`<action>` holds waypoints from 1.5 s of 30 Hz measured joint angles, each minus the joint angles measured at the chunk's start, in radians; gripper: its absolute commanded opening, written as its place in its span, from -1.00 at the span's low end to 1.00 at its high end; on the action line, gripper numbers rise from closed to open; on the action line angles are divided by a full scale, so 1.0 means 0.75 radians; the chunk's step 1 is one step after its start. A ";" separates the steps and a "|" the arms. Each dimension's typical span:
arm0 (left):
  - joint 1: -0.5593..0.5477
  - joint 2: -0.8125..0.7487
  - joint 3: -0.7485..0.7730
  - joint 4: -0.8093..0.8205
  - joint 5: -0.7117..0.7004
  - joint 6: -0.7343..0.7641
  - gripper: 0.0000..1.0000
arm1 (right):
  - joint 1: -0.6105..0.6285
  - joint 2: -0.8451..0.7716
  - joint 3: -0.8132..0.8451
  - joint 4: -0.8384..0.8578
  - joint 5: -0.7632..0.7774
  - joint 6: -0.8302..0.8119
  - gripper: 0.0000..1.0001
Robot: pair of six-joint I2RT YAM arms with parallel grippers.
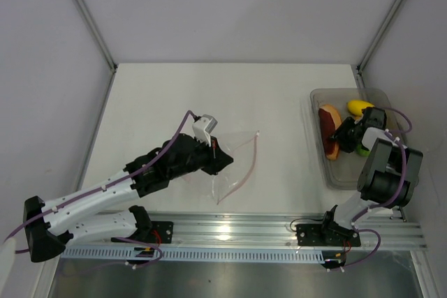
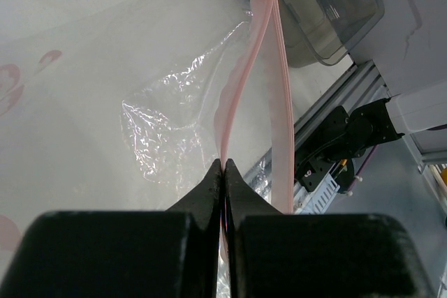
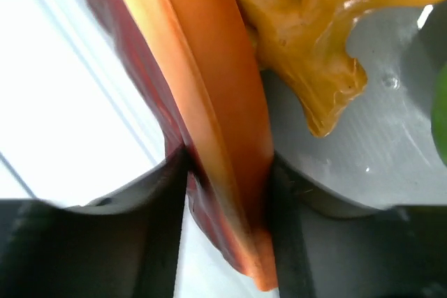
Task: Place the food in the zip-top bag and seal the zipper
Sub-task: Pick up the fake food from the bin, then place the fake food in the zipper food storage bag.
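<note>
Top external: right claw (image 1: 346, 135) grips orange food (image 1: 328, 122) in tray (image 1: 336, 176), left claw (image 2: 224, 171) pinches the zipper (image 2: 241, 88).

Top external: fixed, high behind both arm bases (image 1: 328, 232), facing down on the whole table (image 1: 279, 88). Left wrist: close, looking along left gripper (image 2: 224, 167) to zipper (image 2: 241, 82); tray (image 2: 349, 12) behind, shared with overhead. Right wrist: extreme close-up inside that tray, orange-red food piece (image 3: 223, 102) filling frame.

Clear plastic zip-top bag (image 1: 236, 153), left of centre on white table (image 1: 279, 102); its pink-red zipper strip (image 2: 236, 95) nipped in the left gripper (image 1: 225, 161). Rigid grey-clear tray (image 1: 343, 174), far right, holding yellow oval piece (image 1: 360, 106) behind orange-brown slice (image 1: 328, 129), itself clasped by the right gripper (image 1: 340, 137).
</note>
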 measured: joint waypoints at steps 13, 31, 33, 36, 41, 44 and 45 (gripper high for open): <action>0.010 0.005 0.011 -0.092 0.060 0.002 -0.99 | 0.012 -0.213 -0.043 -0.074 -0.068 0.058 -1.00; 0.131 0.139 0.161 -0.234 0.092 0.058 -0.99 | 0.352 -0.894 0.192 -0.550 -0.203 0.165 -1.00; 0.156 0.170 0.175 -0.244 0.083 0.071 -0.99 | 0.450 -0.941 0.192 -0.604 -0.248 0.193 -1.00; 0.199 0.196 0.181 -0.255 0.056 0.086 -0.99 | 0.634 -1.012 0.190 -0.687 -0.298 0.241 -1.00; 0.262 0.202 0.181 -0.270 0.016 0.095 -0.99 | 0.893 -1.110 0.219 -0.868 -0.287 0.275 -1.00; 0.289 0.215 0.182 -0.273 -0.007 0.095 -0.99 | 0.957 -1.188 0.230 -0.956 -0.288 0.294 -1.00; 0.296 0.220 0.182 -0.274 -0.012 0.095 -0.99 | 0.963 -1.212 0.230 -0.982 -0.294 0.300 -1.00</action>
